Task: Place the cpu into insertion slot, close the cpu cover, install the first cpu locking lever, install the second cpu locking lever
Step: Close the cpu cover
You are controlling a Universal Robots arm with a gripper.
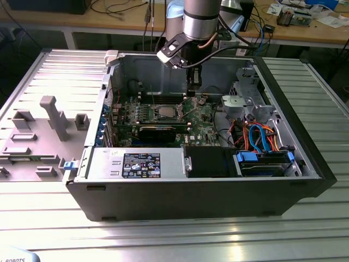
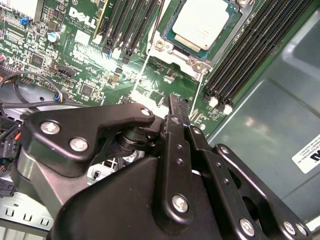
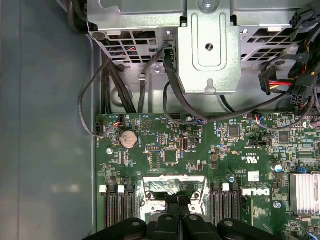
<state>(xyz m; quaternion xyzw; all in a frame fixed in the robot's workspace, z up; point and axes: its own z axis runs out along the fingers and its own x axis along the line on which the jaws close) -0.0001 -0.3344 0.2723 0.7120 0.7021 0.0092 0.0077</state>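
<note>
Hovering above the board: the hand (image 1: 194,87) hangs from the arm inside the open computer case (image 1: 218,191), just to the exterior view's right of the socket.
Hand state: in both wrist views the black fingers (image 3: 172,207) lie drawn together, closed, and nothing can be seen between them; the tip of the hand (image 2: 174,102) is over bare green board, just beside the socket and apart from the chip.
Cpu: the cpu (image 2: 202,22) lies flat in the insertion slot (image 2: 198,65), silvery top up; in the exterior view the cpu (image 1: 165,112) sits near the middle of the motherboard (image 1: 204,123).
Cpu cover: the cpu cover (image 3: 172,182) shows as a silver frame standing open, swung up off the socket.
Neighbours: long black memory slots (image 2: 250,50) run along both sides of the socket.
Elsewhere on the board: a round coin cell (image 3: 128,138) and a finned heat sink (image 3: 305,192).
Above the board: a grey metal drive cage (image 3: 210,50) with black cables.
Support: the case rests on a ribbed metal tabletop (image 1: 163,240).
</note>
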